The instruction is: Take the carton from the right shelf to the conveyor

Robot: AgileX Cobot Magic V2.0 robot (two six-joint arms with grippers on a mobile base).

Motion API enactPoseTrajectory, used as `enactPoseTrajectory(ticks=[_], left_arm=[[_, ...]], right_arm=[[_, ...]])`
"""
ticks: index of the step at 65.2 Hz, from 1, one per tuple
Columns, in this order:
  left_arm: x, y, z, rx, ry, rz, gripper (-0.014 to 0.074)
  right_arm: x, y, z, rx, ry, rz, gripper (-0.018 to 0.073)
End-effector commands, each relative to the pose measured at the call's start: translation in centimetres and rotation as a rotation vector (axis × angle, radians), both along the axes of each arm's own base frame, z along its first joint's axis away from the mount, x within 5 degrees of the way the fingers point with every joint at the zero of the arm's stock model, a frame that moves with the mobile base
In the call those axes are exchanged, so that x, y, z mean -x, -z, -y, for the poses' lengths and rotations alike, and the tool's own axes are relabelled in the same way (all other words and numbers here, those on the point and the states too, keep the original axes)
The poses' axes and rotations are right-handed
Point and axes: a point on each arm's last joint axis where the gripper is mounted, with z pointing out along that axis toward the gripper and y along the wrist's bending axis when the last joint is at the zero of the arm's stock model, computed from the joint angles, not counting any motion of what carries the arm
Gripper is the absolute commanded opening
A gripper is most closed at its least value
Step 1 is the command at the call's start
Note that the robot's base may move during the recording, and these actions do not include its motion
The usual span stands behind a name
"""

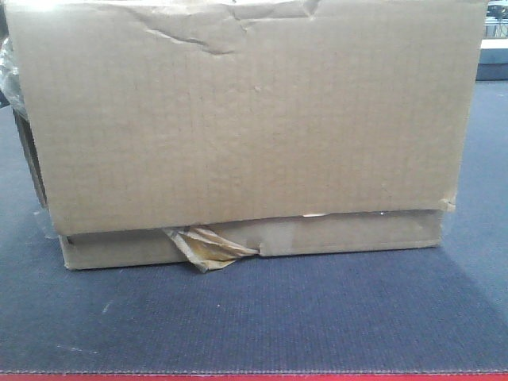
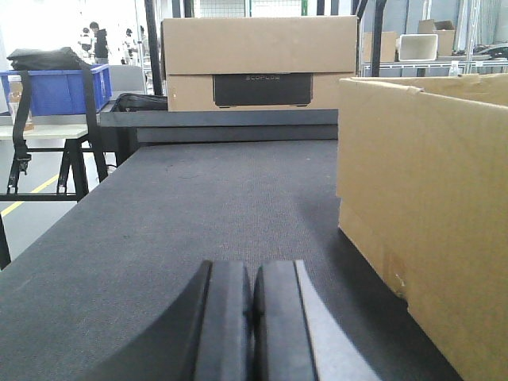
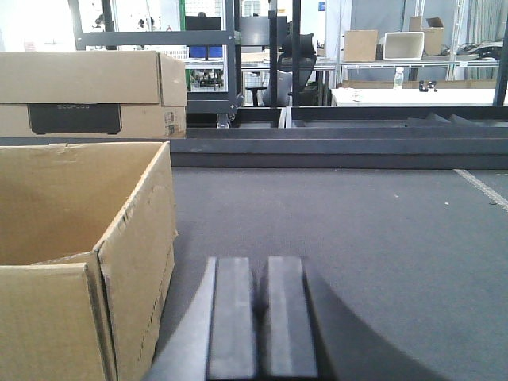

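Cardboard carton (image 1: 246, 119) set on dark conveyor belt (image 1: 262, 317), left gripper (image 2: 252, 317) and right gripper (image 3: 260, 317) pressed together, nothing held.

— What stands at the back?
— A printed box (image 2: 259, 63) with a dark label, beyond the far rail.
— And left of it?
— A blue crate (image 2: 57, 89) on a stand, with a black bag (image 2: 44, 57) on top (a person (image 2: 98, 41) stands behind).

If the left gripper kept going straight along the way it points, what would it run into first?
Probably nothing near. The left gripper, jaws shut, points along the bare dark grey belt surface; the open brown cardboard carton stands to its right, off the line. Farthest ahead is the closed cardboard box with a black label, depth unclear.
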Motion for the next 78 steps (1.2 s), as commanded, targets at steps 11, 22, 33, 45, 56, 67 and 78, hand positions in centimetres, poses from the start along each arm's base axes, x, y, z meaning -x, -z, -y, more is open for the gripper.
enactPoseTrajectory(ticks=[11,22,33,45,56,67,78], left_arm=[[0.1,-0.3,0.0,0.0,-0.001,0.029,0.0003],[0.1,-0.3,0.0,0.0,-0.001,0.029,0.0003],[0.1,-0.3,0.0,0.0,-0.001,0.029,0.0003],[0.1,-0.3,0.0,0.0,-0.001,0.029,0.0003],[0.1,-0.3,0.0,0.0,-0.001,0.029,0.0003],[0.1,-0.3,0.0,0.0,-0.001,0.029,0.0003],[0.1,-0.3,0.0,0.0,-0.001,0.029,0.0003]], right_arm=[[0.1,-0.2,0.1,0.01,0.008,0.028,-0.0067],[0.1,-0.2,0.1,0.01,0.008,0.028,-0.0067],[0.1,-0.2,0.1,0.01,0.008,0.031,-0.0067],[0.2,1.4,0.2,0.064,0.054,0.012,-0.0067],[-1.0,6.0,0.1,0.034,0.058,-0.049,-0.0067],[-2.1,9.9,0.0,-0.011,0.058,-0.058,-0.0067],[-2.3,10.1,0.0,-0.004,0.065,0.009,-0.0067]])
